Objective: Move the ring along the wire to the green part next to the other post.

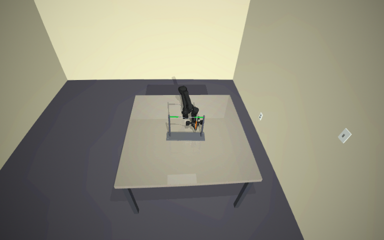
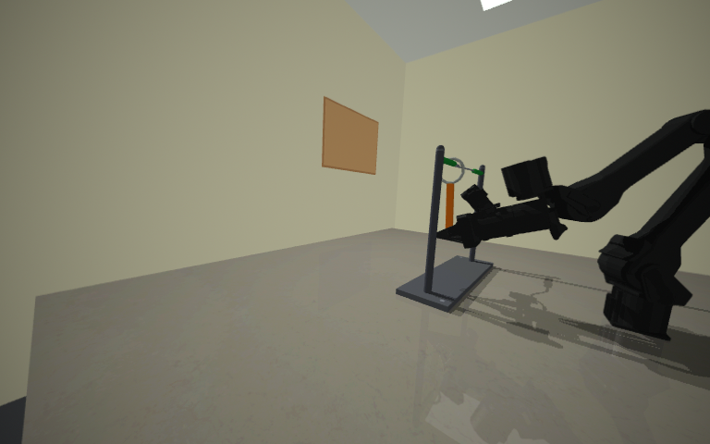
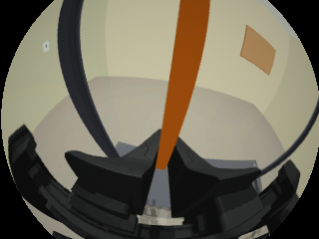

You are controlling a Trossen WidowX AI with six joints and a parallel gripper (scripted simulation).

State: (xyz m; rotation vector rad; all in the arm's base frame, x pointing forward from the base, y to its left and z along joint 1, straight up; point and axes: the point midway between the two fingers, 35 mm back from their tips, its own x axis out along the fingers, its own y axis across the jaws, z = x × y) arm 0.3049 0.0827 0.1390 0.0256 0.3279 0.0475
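The gripper (image 1: 195, 129) (image 2: 444, 234) (image 3: 163, 151) is shut on the lower end of the orange handle (image 1: 195, 124) (image 2: 449, 203) (image 3: 189, 55), which stands nearly upright. The pale ring (image 2: 460, 178) is above the handle, with the wire through it. It is around the green part (image 1: 199, 117) (image 2: 448, 161) beside the right post (image 1: 202, 127) (image 2: 434, 225) of the top view, near that part's inner end. Whether the ring touches the wire cannot be told. The other green part (image 1: 174, 116) (image 2: 476, 171) is at the left post (image 1: 169, 125). The ring is out of the wrist view.
The grey base (image 1: 185, 136) (image 2: 413, 290) carries both posts and stands on the table (image 1: 181, 164). The thin grey wire spans between the green parts, above the gripper. The arm (image 1: 185, 99) (image 2: 622, 172) reaches in from the back, under the wire. One post (image 3: 75, 75) rises left in the wrist view.
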